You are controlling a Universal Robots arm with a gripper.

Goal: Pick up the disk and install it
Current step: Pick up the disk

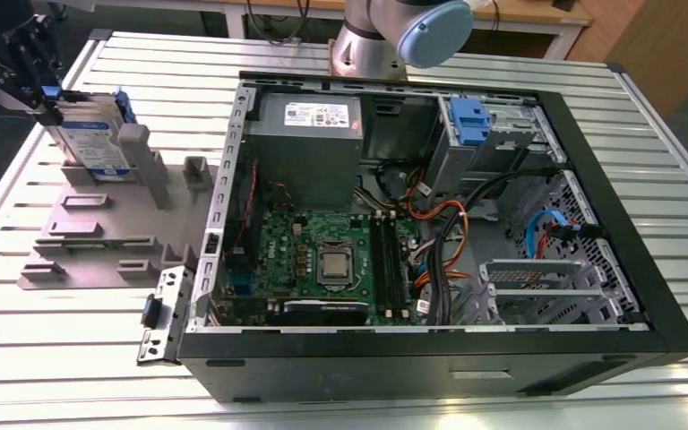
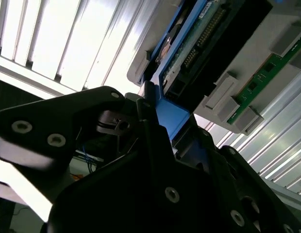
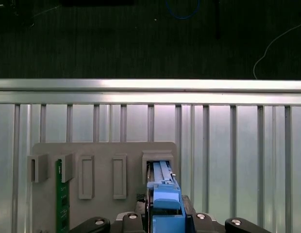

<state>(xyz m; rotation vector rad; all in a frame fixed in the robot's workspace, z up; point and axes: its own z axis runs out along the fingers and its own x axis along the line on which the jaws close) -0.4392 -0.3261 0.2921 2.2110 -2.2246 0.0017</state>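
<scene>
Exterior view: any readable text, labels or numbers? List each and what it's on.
Label on the disk: printed, too small to read.
Sticker on the power supply: printed, too small to read.
Nothing else legible; no text can be quoted.

1. Exterior view: bright, even overhead light; the ribbed silver metal table (image 1: 69, 358) shows a soft sheen, and the open black computer case (image 1: 440, 381) holds interior shadow.
2. Second wrist view: the table glares white; the black gripper (image 2: 170, 114) is backlit, near silhouette.
3. First wrist view: table evenly lit; the dark floor (image 3: 141, 39) beyond is dim.
</scene>
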